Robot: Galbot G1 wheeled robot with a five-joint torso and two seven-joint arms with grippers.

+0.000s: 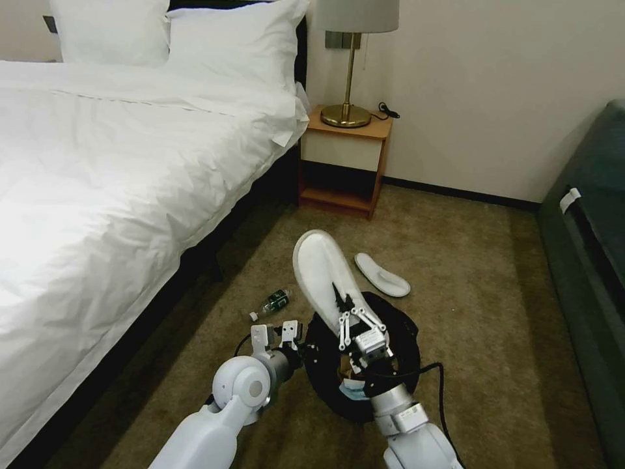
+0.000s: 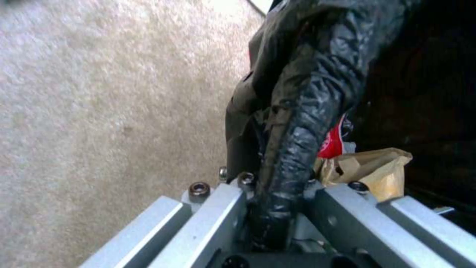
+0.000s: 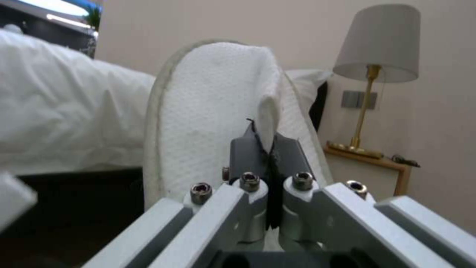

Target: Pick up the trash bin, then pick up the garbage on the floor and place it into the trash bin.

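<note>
In the head view, the trash bin [image 1: 397, 326], lined with its black bag, sits low in front of the robot over the brown carpet [image 1: 495, 312], between the two arms. The left gripper [image 1: 286, 335] is at the bin's left rim, and the right gripper [image 1: 348, 312] is above the bin's opening, its fingers pressed together on the edge of a white slipper [image 1: 319, 267] that stands up and leans away toward the bed [image 1: 97, 182]. A second slipper [image 1: 382, 275] lies flat on the carpet just beyond the bin, and a small green-labelled bottle [image 1: 273, 303] lies on the floor to the bin's left, near the bed. In the left wrist view, the left gripper [image 2: 277, 219] is clamped on the bin's bag-covered rim [image 2: 307, 96]; inside the bin lie a brown paper bag [image 2: 372, 167] and a red wrapper [image 2: 332, 143]. In the right wrist view, the right gripper [image 3: 270, 156] is closed on a fold of the white slipper [image 3: 213, 111], which rises upright before the lamp [image 3: 377, 48] and nightstand [image 3: 372, 163].
</note>
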